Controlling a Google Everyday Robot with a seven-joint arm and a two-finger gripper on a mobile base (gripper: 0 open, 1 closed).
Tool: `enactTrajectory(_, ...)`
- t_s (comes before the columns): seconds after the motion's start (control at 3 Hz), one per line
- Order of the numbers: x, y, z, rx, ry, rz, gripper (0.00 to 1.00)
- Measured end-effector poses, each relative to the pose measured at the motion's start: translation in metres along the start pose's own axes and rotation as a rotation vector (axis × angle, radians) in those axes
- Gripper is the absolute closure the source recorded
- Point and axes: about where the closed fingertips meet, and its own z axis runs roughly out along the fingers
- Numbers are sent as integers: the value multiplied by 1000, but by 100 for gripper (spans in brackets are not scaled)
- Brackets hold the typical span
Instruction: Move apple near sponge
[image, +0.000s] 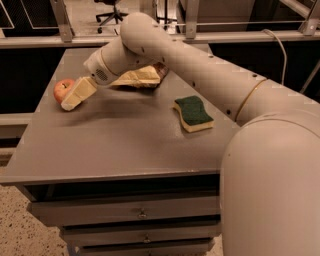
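Observation:
The red apple (61, 88) with a yellowish patch sits on the grey table (120, 145) near its far left edge. My gripper (68, 101) reaches down from the right and is right at the apple, covering its right side. The sponge (193, 113), dark green on top over a pale yellow base, lies flat on the right part of the table, well away from the apple. My white arm (200, 65) stretches across the table above it.
A brown-and-tan chip bag (137, 77) lies behind the gripper's wrist near the table's back. Drawers (142, 214) front the table below. An office chair (110, 10) and rails stand behind.

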Motion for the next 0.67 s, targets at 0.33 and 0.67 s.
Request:
enactTrajectory(0.33,2,2,9,-20,12,-2,0)
enactTrajectory(0.67,4,4,13,-39,22,8,18)
